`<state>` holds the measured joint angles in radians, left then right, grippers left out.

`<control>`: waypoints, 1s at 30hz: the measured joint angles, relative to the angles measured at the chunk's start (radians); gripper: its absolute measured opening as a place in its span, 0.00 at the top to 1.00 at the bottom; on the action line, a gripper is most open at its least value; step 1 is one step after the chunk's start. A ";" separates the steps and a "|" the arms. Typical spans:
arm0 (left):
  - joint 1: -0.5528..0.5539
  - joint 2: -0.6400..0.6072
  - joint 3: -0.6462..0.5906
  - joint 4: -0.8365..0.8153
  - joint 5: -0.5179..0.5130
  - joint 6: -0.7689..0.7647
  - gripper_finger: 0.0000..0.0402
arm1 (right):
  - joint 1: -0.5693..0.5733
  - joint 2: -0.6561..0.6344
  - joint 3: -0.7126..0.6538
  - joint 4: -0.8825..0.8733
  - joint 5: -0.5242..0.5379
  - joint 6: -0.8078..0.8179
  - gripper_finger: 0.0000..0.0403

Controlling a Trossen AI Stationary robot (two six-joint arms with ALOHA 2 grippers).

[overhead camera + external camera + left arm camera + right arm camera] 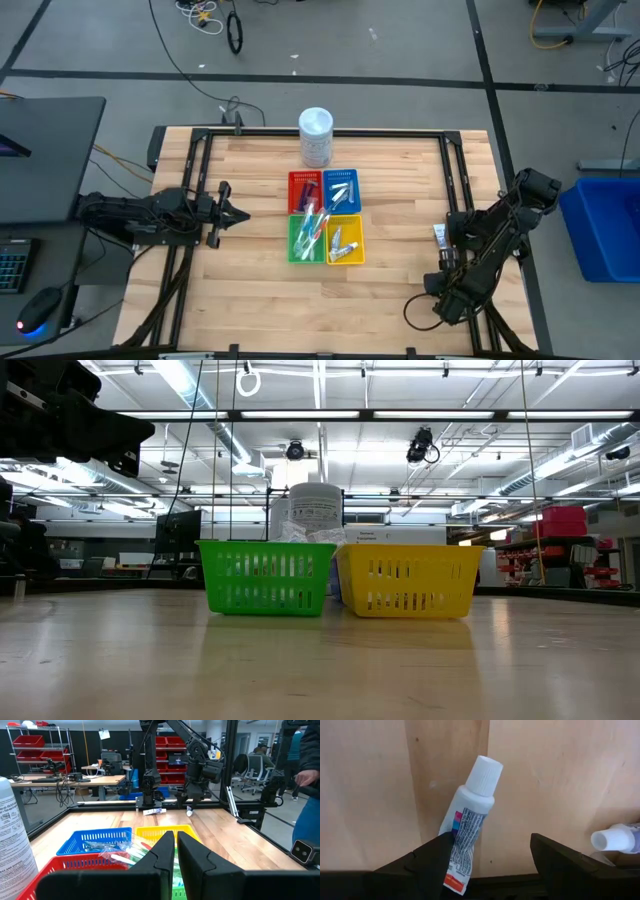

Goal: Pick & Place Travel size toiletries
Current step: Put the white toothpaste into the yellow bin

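Note:
A small white squeeze tube (470, 820) with a white cap lies flat on the wooden table near its right edge. My right gripper (490, 847) hangs over it, pointing down and open. One finger (432, 862) shows in front of the tube's flat end, the other (560, 862) stands clear to its side. A second tube (615, 840) lies close by. From the left wrist view both tubes (154, 811) (189, 812) show under the right arm. Other toiletries lie in the trays (325, 215). My left gripper (235, 214) waits shut at the table's left.
Four small trays stand together mid-table: red (297, 180), blue (353, 176), green (292, 245) and yellow (361, 232). A tall white tub (316, 137) stands behind them at the far edge. A dark frame rail (462, 190) runs along the right side. People show in the room beyond.

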<state>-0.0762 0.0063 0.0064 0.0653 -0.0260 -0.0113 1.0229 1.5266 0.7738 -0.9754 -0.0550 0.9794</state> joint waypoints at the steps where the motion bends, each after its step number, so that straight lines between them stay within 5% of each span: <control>1: 0.000 0.000 0.000 0.000 0.000 0.000 0.93 | 0.000 0.007 0.000 0.003 0.000 0.000 0.30; 30: 0.000 0.000 0.000 0.000 0.000 0.000 0.93 | 0.008 -0.055 -0.032 0.083 0.008 0.072 0.42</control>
<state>-0.0765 0.0063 0.0067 0.0651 -0.0257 -0.0113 1.0306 1.4715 0.7422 -0.8929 -0.0474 1.0510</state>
